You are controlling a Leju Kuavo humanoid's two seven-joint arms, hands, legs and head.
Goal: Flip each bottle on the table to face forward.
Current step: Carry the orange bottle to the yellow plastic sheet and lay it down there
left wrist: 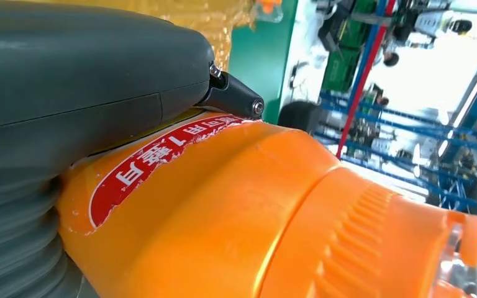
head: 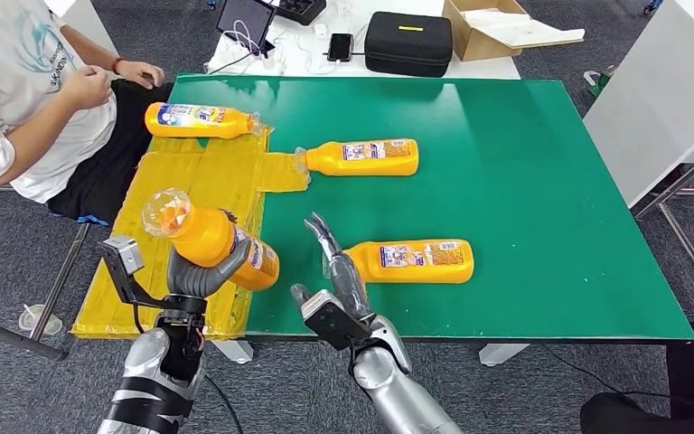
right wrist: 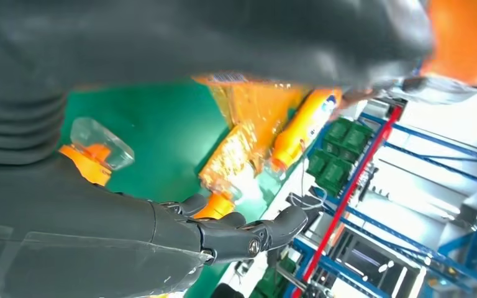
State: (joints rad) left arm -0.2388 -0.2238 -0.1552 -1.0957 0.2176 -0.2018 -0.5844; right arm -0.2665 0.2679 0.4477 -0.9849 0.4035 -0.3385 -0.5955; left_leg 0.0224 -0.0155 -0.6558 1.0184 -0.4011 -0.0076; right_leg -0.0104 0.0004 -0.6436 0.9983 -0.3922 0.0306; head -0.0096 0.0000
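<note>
At the table's far left corner a person in a white shirt is sitting, one hand resting by the edge. Just inside that corner, the far-left bottle is lying on its side on the yellow taped patch, its clear cap pointing toward the table's middle.

Near the front edge, the left hand is gripping the held bottle around its body, raising it clear of the yellow patch and tilting it so the clear cap is pointing up and toward the left edge. This bottle is orange with a label wrapping its body. The left wrist view is showing what the head view is not: a red label with white characters and the ribbed orange collar under the cap.

Farther in, the middle bottle is lying on the green surface, cap touching the yellow patch's edge.

The right hand is holding nothing, its fingers spreading apart over the cap end of the front bottle, which is lying label up near the front edge. Whether the fingers are touching it cannot be told.
</note>
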